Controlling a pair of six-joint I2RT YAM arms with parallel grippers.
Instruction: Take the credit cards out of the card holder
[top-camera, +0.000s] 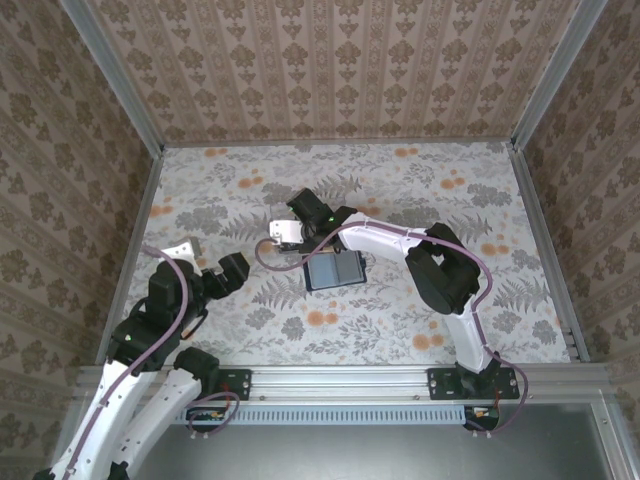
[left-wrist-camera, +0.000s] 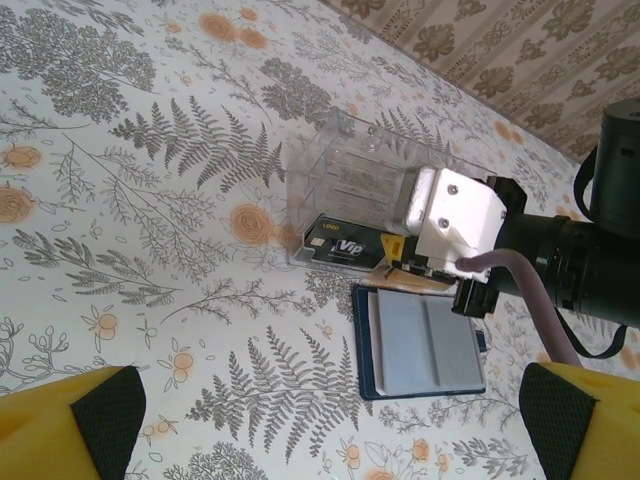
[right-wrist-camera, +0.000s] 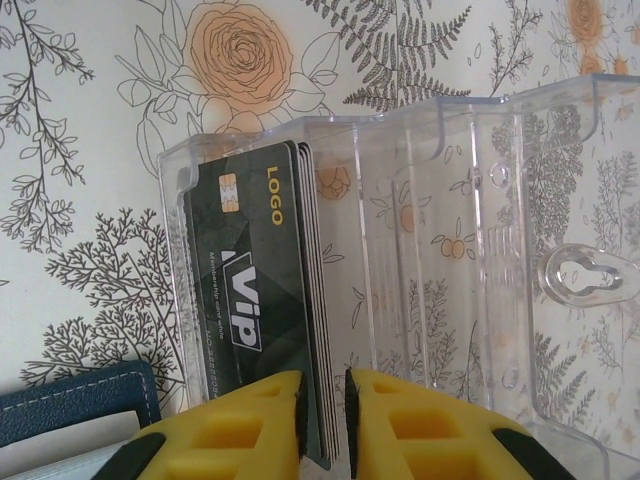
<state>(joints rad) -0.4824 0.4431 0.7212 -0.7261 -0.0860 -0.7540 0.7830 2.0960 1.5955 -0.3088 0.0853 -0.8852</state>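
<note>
The top external camera looks steeply down from above and behind the arm bases at 6 o'clock, far enough back to take in the whole floral table (top-camera: 420, 180) and 3 walls. The left wrist camera sits well up at the table's 8 o'clock side, facing about 3 o'clock at middle range, with the left gripper (left-wrist-camera: 325, 425) framing its lower corners. The right wrist camera looks past the right gripper (right-wrist-camera: 322, 425), toward 9 o'clock and downward, very close. All 3 views share the clear box (right-wrist-camera: 450, 250) and the card holder (right-wrist-camera: 70, 410).
</note>
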